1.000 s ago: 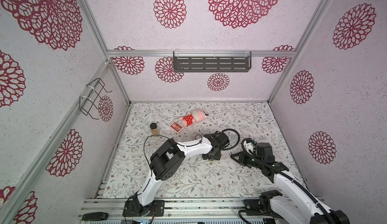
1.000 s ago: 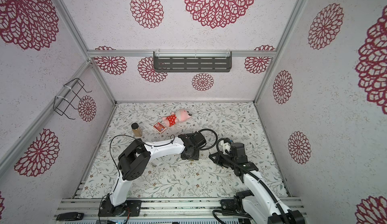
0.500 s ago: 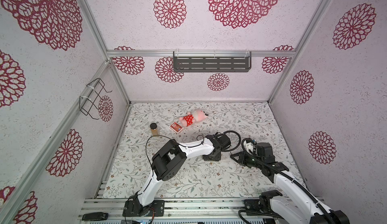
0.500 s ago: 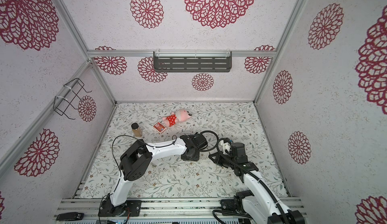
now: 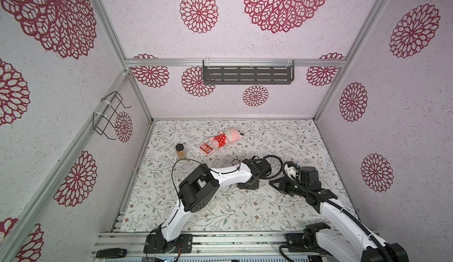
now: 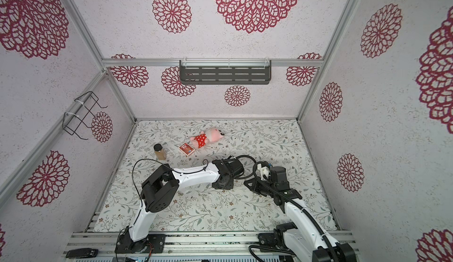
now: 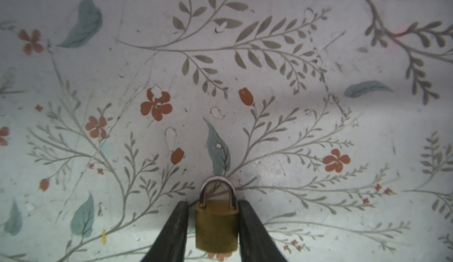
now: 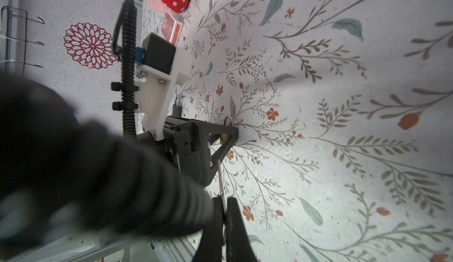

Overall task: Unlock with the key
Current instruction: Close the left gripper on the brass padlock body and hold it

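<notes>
The small brass padlock (image 7: 216,226) is bracketed on the floral mat (image 7: 294,101) by the left gripper (image 7: 213,202), jaws narrow, a slim gap left on one side. A thin silver key (image 8: 220,175) is pinched in the right gripper (image 8: 224,199), near the padlock. Securing the lock is judged in hand; next, keyhole alignment is called for.

Floral tabletop (image 5: 282,135) with jar (image 5: 181,151), card box (image 5: 206,149), plush toy (image 5: 226,138), padlock (image 7: 217,226).
</notes>
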`<state>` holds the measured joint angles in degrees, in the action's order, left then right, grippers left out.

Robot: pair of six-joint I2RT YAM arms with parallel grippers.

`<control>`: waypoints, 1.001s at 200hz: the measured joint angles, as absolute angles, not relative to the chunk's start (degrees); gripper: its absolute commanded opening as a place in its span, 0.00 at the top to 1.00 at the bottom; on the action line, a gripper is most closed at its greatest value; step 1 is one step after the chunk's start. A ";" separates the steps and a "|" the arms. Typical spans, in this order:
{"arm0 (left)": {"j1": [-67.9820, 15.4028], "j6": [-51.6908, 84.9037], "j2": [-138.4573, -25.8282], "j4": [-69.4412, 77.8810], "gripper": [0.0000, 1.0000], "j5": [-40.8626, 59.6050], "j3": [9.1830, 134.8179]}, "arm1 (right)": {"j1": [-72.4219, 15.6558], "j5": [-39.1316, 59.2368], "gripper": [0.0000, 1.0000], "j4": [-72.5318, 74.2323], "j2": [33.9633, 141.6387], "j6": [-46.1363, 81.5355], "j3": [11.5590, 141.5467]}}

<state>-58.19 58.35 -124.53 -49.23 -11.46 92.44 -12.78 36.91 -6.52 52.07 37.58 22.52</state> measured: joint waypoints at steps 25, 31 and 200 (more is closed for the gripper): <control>-58.24 58.57 -124.53 -49.23 0.67 -11.46 92.44 | -12.78 36.95 1.00 -6.24 52.07 37.60 22.52; -58.26 58.59 -124.53 -49.25 0.67 -11.46 92.44 | -12.78 36.95 1.00 -6.24 52.07 37.58 22.52; -58.96 59.48 -124.90 -50.43 0.71 -12.08 93.17 | -12.62 37.32 1.00 -6.09 52.05 37.58 22.52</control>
